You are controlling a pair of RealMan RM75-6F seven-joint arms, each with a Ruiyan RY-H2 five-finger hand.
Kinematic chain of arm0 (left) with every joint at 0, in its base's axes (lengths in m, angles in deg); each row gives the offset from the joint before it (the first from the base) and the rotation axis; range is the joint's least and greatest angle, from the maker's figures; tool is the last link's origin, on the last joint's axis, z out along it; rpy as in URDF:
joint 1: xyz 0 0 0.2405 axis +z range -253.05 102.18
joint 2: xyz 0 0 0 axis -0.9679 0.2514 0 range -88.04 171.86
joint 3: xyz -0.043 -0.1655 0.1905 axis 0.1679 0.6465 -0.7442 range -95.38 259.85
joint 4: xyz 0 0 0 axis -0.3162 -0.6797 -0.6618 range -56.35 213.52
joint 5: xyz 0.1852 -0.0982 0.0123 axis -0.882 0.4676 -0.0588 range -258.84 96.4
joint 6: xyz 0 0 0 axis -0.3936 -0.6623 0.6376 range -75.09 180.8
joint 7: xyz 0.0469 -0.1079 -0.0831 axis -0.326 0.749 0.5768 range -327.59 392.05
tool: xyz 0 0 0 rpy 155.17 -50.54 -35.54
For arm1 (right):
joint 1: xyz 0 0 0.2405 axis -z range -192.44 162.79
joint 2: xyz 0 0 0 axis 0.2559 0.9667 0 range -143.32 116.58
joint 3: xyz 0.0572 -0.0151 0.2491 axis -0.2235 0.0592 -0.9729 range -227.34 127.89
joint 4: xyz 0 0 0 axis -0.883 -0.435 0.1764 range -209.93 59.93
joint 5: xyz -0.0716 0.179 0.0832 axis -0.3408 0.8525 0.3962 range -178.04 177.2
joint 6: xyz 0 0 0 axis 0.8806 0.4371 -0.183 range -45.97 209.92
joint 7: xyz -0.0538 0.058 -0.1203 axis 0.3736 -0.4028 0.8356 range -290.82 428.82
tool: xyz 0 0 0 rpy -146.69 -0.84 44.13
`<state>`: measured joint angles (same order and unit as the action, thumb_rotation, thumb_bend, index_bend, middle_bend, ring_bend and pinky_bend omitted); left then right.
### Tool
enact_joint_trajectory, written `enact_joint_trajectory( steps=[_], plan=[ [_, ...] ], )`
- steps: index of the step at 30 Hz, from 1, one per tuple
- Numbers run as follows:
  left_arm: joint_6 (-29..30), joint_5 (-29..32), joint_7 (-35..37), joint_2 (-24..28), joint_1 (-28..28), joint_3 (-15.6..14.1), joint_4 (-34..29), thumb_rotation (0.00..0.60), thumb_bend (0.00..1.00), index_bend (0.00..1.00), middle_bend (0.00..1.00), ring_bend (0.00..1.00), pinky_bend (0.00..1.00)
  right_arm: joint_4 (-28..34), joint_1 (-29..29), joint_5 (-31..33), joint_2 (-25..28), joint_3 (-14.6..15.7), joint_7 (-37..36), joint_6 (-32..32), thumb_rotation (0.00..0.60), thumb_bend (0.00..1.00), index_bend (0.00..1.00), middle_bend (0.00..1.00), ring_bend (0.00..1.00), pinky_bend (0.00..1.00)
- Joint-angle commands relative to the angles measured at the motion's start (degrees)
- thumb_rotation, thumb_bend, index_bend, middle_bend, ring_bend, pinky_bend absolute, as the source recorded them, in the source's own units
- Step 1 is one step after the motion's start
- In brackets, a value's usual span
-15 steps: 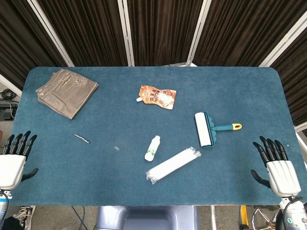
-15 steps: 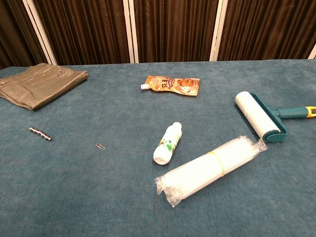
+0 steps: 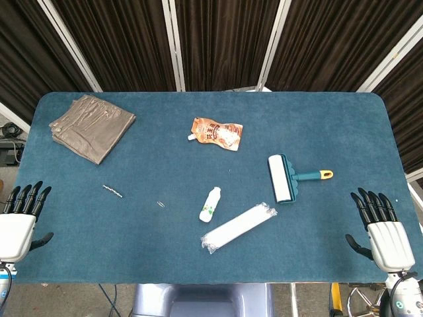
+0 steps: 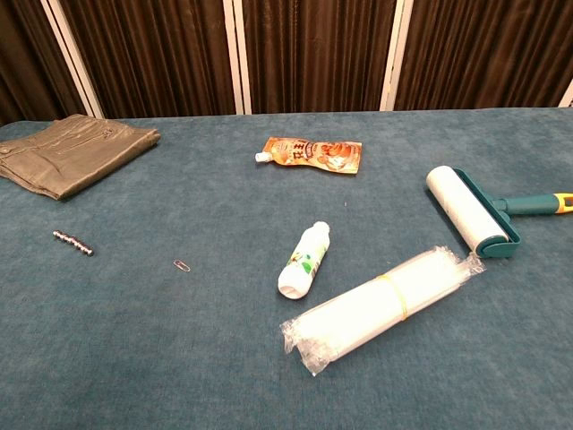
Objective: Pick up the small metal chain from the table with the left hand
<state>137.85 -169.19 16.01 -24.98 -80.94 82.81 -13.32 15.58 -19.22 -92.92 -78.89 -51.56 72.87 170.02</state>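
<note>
The small metal chain [image 3: 113, 191] lies stretched out in a short, slightly slanted line on the blue table [image 3: 165, 145], a string of shiny silver beads, clearer in the chest view [image 4: 72, 242]. It sits on the left side, below the folded brown trousers [image 3: 92, 127] and left of a paperclip [image 3: 160, 203]. The left hand [image 3: 20, 221] hovers at the table's left edge, well apart from the chain, fingers straight and spread, holding nothing. The right hand [image 3: 381, 231] at the opposite edge is likewise spread and empty.
</note>
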Motion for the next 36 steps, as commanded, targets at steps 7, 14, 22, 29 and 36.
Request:
enact_joint_trajectory(
  steps=[7,14,22,29,36],
  plan=[
    [-1.3,0.7,-0.5,0.1,-0.5,-0.1,-0.6,0.6,0.13,0.0,0.0,0.0,0.0,-0.1,0.0,0.5,0.1,0.0,0.0,-0.3,0.6,0.16,0.0,0.0,0.0,0.0],
    [-3.6,1.2,-0.6,-0.2,-1.7,0.1,-0.9,0.6,0.13,0.0,0.0,0.0,0.0,0.2,0.2,0.6,0.2,0.0,0.6,-0.3,0.6,0.16,0.0,0.0,0.0,0.0],
    [-9.9,2.5,-4.2,-1.2,-7.0,2.5,0.8,0.6,0.23,0.28,0.0,0.0,0.0,0.3,0.2,0.6,0.2,0.1,0.6,-0.3,0.6,0.16,0.0,0.0,0.0,0.0],
    [-18.9,7.4,-9.0,-4.3,-12.9,4.4,4.3,0.6,0.25,0.41,0.0,0.0,0.0,0.4,0.2,0.8,0.3,0.0,0.5,-0.5,0.6,0.16,0.0,0.0,0.0,0.0],
    [-23.7,11.3,-11.4,-9.8,-17.1,5.9,10.7,0.6,0.3,0.45,0.0,0.0,0.0,0.4,0.2,1.2,0.3,-0.1,0.3,-0.8,0.6,0.16,0.0,0.0,0.0,0.0]
  ],
)
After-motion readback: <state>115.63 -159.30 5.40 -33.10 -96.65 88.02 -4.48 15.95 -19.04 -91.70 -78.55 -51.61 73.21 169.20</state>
